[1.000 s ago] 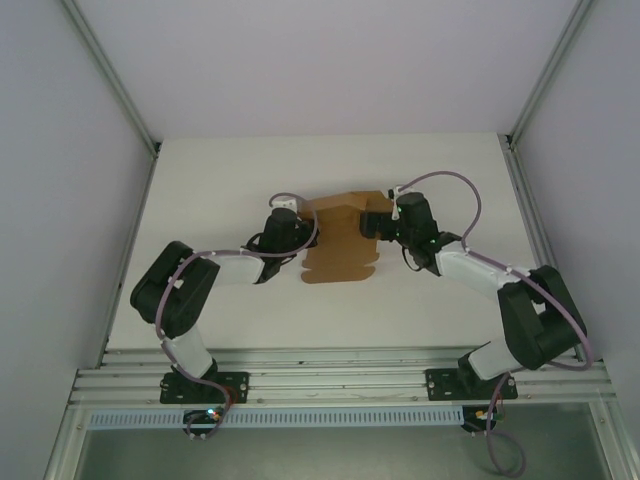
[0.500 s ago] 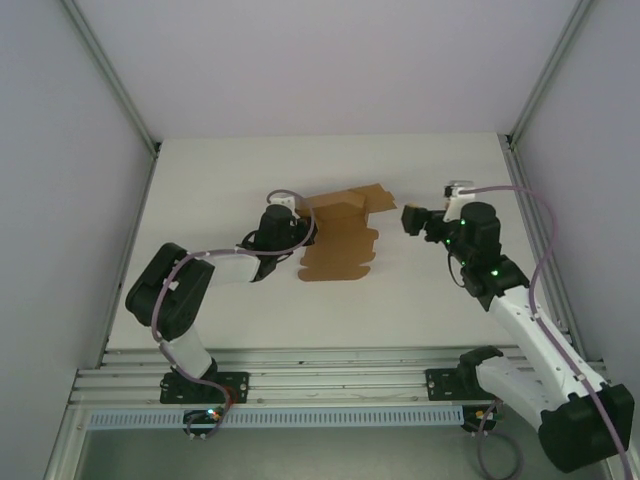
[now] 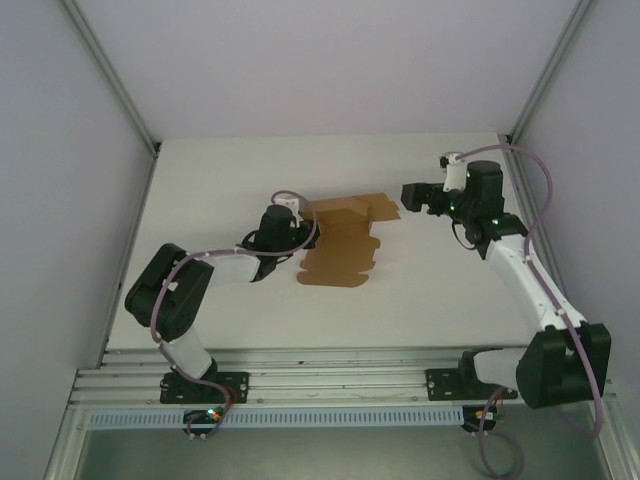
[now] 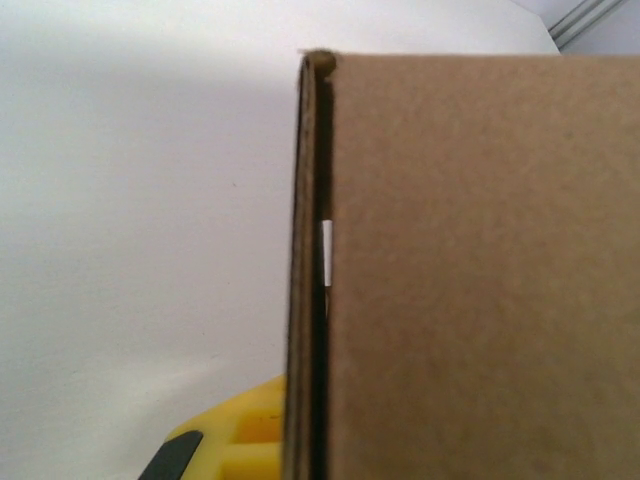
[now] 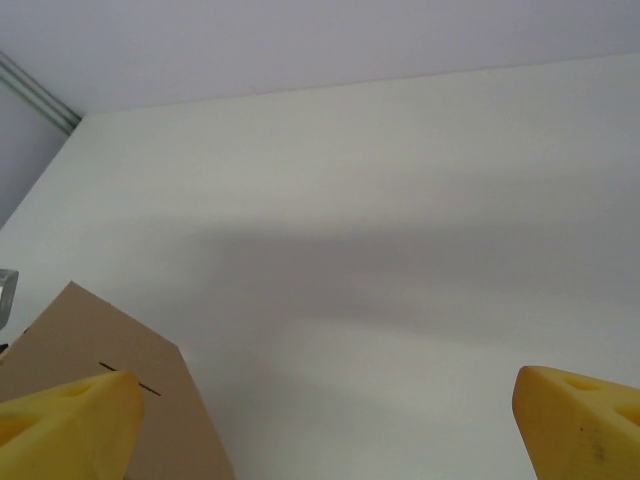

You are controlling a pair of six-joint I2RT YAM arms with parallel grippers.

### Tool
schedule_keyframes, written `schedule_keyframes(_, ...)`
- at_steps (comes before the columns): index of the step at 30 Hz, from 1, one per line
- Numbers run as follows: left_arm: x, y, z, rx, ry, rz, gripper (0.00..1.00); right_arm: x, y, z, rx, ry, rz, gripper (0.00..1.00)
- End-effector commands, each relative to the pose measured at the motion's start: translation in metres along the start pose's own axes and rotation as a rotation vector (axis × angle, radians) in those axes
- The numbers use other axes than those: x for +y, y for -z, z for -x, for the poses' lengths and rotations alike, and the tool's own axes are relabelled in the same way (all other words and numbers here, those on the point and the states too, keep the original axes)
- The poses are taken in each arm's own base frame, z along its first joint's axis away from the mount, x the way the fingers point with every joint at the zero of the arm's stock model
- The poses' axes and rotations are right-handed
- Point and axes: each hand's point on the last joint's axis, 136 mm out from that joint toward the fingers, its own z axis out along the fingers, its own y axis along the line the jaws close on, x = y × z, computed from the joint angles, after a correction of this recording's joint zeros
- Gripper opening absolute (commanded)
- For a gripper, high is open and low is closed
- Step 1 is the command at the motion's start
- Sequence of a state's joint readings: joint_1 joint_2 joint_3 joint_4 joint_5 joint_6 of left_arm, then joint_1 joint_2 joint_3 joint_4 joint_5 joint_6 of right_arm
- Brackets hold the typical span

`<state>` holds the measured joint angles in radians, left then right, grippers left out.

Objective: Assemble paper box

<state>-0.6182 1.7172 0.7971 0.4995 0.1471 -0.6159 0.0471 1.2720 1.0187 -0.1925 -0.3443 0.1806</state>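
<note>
Now left hand (image 3: 303, 232) pinches paper box (image 3: 340, 252) — right hand (image 3: 408, 195) spread, apart.

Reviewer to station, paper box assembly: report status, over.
Left gripper: jaws shut on paper box left edge. Right gripper: jaws open, empty, off to its right. Box partly folded, lying on table. Nothing in the way.

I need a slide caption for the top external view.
Left gripper shut on the left edge of the paper box; right gripper open, clear of it.
</note>
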Motion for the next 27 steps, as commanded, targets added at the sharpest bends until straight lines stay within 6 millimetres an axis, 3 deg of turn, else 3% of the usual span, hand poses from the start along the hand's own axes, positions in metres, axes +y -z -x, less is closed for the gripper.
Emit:
schedule_keyframes(1, -0.025, 0.005, 0.019, -0.03, -0.048, -0.058, 0.0, 0.004, -0.011, -0.01, 0.085, 0.01, 0.054, 0.96)
schedule_keyframes(6, -0.026, 0.006, 0.02, -0.037, -0.049, -0.054, 0.0, 0.005, -0.021, -0.025, 0.162, 0.034, 0.086, 0.95)
schedule_keyframes(11, -0.022, 0.006, 0.022, -0.046, -0.037, -0.018, 0.0, 0.031, -0.026, -0.05, 0.247, 0.045, 0.234, 0.92)
schedule_keyframes(18, -0.018, 0.007, 0.027, -0.05, -0.022, 0.022, 0.0, 0.066, -0.031, -0.083, 0.315, 0.121, 0.295, 0.89)
schedule_keyframes(27, -0.018, 0.006, 0.028, -0.052, -0.009, 0.033, 0.0, 0.093, -0.053, -0.096, 0.312, 0.111, 0.314, 0.83)
